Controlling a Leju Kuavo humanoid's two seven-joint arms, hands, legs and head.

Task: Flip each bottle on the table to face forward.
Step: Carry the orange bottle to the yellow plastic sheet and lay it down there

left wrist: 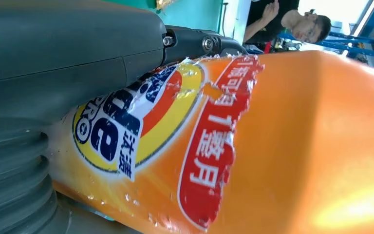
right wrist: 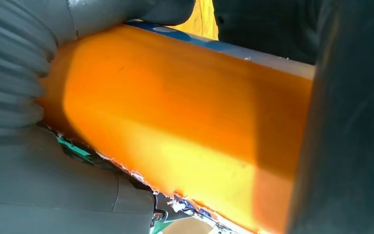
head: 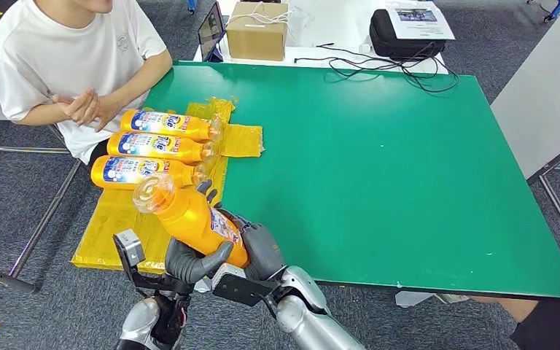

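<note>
Both my hands hold one orange bottle (head: 189, 215) lifted over the front left corner of the green table (head: 379, 168), its clear cap (head: 153, 191) tilted up and away from me. My left hand (head: 189, 262) wraps under its body and my right hand (head: 259, 248) grips its base end. The left wrist view shows the bottle's printed label (left wrist: 199, 146) beside the hand (left wrist: 53, 58). Plain orange plastic of the bottle (right wrist: 175, 122) sits against the hand (right wrist: 29, 185) in the right wrist view. Three more bottles (head: 164, 124), (head: 157, 146), (head: 142, 171) lie side by side, labels up, on a yellow sheet (head: 109, 226).
A person sits at the table's left end with clasped hands (head: 84, 108) close to the lying bottles. Behind the table stand a cardboard box (head: 257, 30), a black bag (head: 401, 36) and cables (head: 386, 69). The green surface to the right is bare.
</note>
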